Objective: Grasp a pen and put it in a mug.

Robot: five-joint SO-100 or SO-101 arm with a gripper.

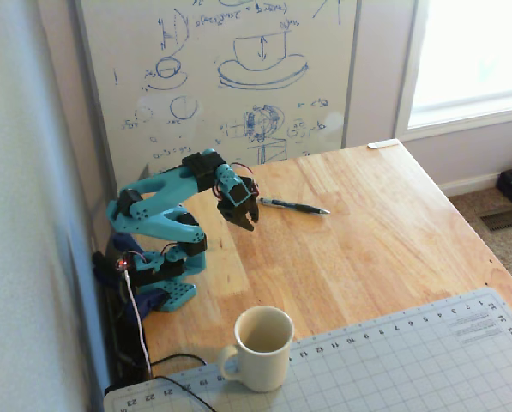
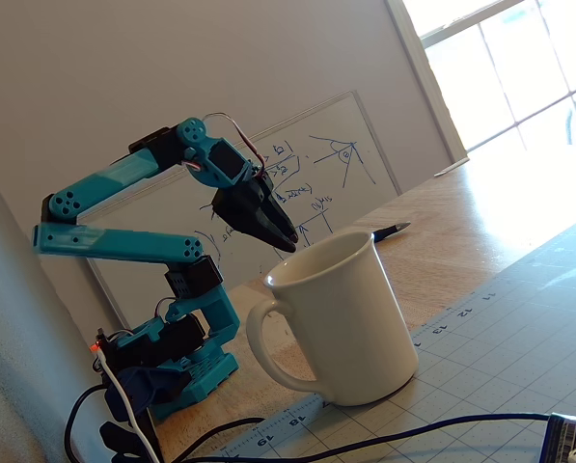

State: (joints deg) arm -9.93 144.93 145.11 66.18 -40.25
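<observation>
We are hovering our gripper (image 1: 249, 225), jaws pressed together, near the pen (image 1: 293, 206) lying on the bench (image 1: 367, 223).

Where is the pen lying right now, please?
In both fixed views the pen lies on the wooden table, just right of the claw, near the whiteboard.
</observation>
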